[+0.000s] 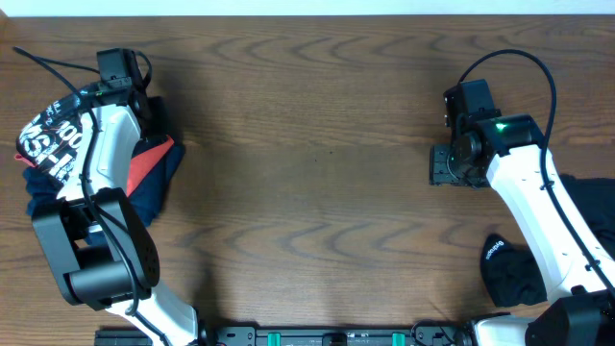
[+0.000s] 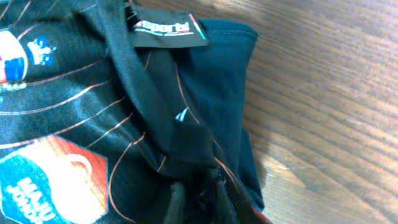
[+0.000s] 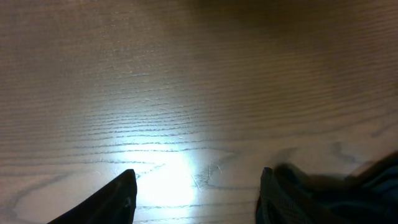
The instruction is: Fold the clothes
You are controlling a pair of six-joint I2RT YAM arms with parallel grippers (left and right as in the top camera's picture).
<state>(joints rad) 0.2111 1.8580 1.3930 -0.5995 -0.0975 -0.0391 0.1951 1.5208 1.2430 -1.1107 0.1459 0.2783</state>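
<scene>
Black T-shirt (image 2: 74, 124) cloth fills the left half of the left wrist view, close under the camera. It is crossed by thin orange-white lines, with a red-blue logo (image 2: 43, 180) at its lower left and a black neck label (image 2: 168, 30) near the top. A navy garment (image 2: 217, 74) lies just beside the T-shirt's edge, on the wooden surface (image 2: 336, 112). At the bottom of that view the T-shirt's folds draw into a tight gather between the left jaws, which are nearly closed and pinch the cloth.

From overhead the T-shirt is a crumpled heap partly under the left arm (image 1: 106, 144), its white lettering (image 1: 53, 135) facing up and a red-orange patch (image 1: 154, 159) just beside it. The right jaws are well apart from the T-shirt, across the surface. Their fingertips (image 3: 121, 196) stand wide apart with nothing between them. Farther still from the T-shirt, by the right arm (image 1: 538, 211), lie a black garment with a small white logo (image 1: 509, 274) and another dark garment (image 1: 591, 202).
</scene>
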